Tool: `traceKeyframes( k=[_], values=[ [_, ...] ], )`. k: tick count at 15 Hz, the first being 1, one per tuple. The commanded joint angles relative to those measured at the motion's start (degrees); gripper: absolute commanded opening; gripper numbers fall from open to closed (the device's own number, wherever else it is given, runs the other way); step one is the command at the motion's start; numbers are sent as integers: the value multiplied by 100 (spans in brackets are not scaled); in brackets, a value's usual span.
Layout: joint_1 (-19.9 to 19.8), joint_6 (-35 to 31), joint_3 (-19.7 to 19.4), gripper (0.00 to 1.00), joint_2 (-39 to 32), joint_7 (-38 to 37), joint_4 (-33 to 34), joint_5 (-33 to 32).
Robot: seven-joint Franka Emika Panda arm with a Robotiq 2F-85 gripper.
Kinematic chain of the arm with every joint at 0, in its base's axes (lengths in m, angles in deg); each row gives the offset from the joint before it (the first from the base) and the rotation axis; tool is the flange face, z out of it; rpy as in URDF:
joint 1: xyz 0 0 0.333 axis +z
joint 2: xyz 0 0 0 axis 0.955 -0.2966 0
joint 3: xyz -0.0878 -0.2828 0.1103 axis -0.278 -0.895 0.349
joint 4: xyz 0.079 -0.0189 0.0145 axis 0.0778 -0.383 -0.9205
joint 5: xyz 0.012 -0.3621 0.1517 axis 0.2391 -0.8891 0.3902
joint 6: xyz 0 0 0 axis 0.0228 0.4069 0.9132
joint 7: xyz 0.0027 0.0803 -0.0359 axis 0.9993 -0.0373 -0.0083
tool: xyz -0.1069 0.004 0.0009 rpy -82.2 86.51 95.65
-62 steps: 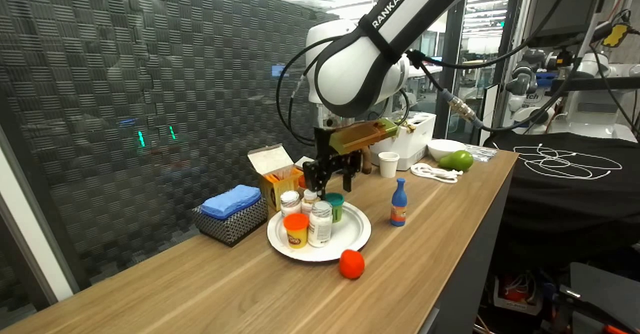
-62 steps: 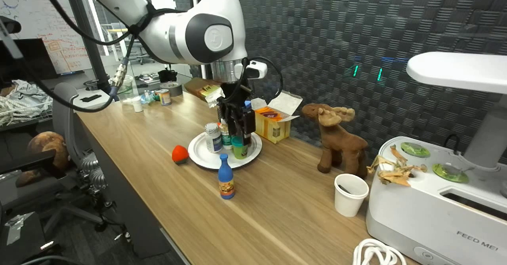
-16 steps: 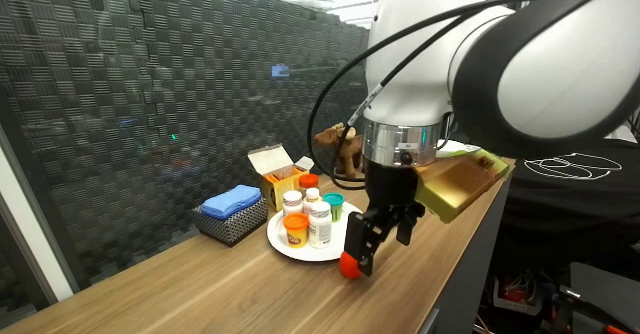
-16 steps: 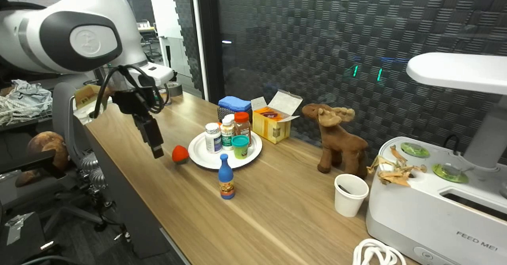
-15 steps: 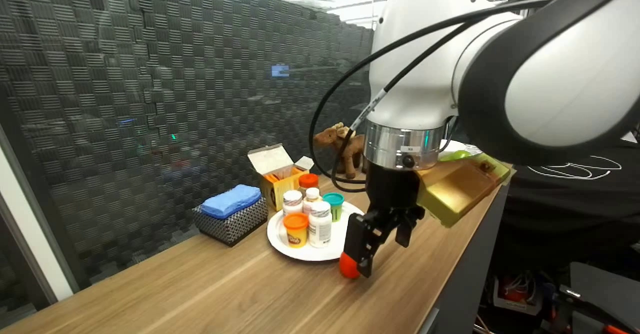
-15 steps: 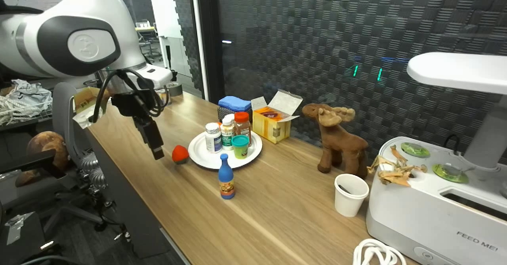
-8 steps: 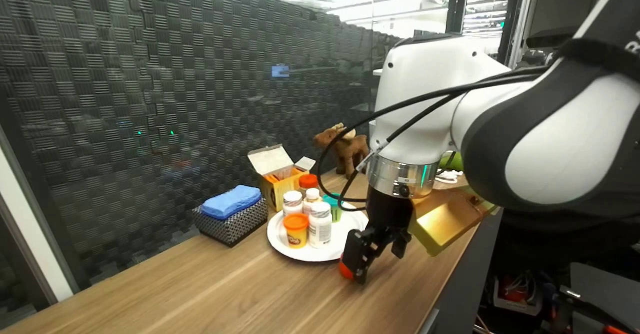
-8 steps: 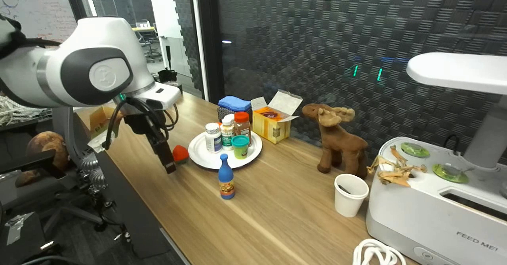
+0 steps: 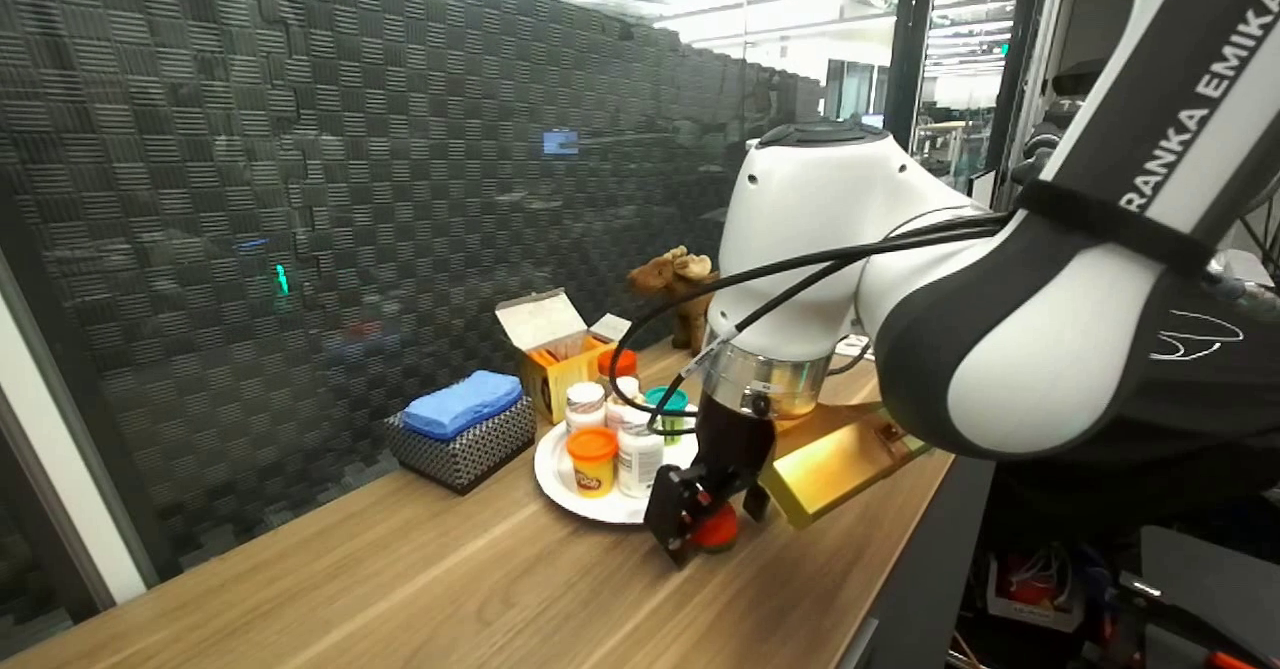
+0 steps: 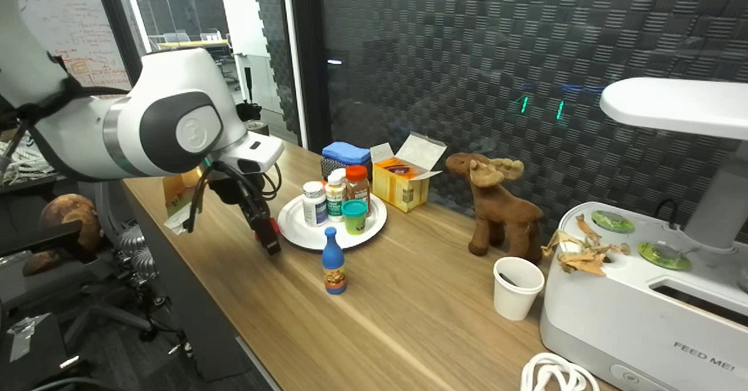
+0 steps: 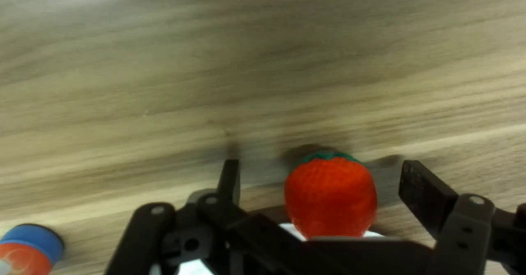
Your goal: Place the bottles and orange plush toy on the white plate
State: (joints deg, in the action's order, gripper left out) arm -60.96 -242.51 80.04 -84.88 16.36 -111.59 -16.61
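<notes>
Starting right at the claw [image 11: 322, 184]: spread wide around the orange plush toy [image 11: 331, 201], with daylight on both sides in the wrist view, roomier on the left. Very strawberry-looking tbh, red-orange with a green bit at one end, and partly hidden along the bottom by the claw itself. Resting on the tabletop [image 10: 409, 297] between the jaws, just beside the white plate [image 10: 304, 236]; can't tell if touching the rim. Going out a bit, got a cluster of white-capped bottles [image 9: 638, 464] standing on that plate, plus a red-capped bottle [image 10: 357, 189], a teal-lidded tub [image 10: 354, 221] and an orange-lidded tub [image 9: 592, 464]. Off the plate but near it, spotting a blue bottle [image 10: 333, 262] standing upright. Past that, seeing a yellow carton [image 10: 401, 189] with its flaps up and, close by, a folded blue cloth [image 10: 346, 152] on a patterned box [image 9: 470, 454]. Further along the tabletop in an exterior view, noticing a brown plush moose [image 10: 505, 213], then a white paper cup [image 10: 517, 294] next to a white machine [image 10: 637, 315] lettered FEED ME! Way at the back, catching a dark textured wall [image 10: 526, 40].
</notes>
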Motion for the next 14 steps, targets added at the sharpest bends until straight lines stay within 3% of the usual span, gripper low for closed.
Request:
traceKeyframes(
  k=[1, 2, 3, 9, 10, 12, 13, 14],
  values=[
    [259, -208, -192, 100, -131, -330, 181, -259],
    [288, -213, -196, 75, -118, -347, 167, -278],
    [195, -224, -48, 74, -106, -183, 114, -139],
    [44, -382, 207, 28, 205, 28, -314, 54],
    [30, -418, 248, 23, 254, 30, -384, 62],
    [-172, -484, 514, 23, 291, 213, -504, 333],
    [-420, -510, 827, 23, 289, 459, -577, 684],
    [-278, -511, 775, 23, 356, 880, -657, 1340]
  ],
)
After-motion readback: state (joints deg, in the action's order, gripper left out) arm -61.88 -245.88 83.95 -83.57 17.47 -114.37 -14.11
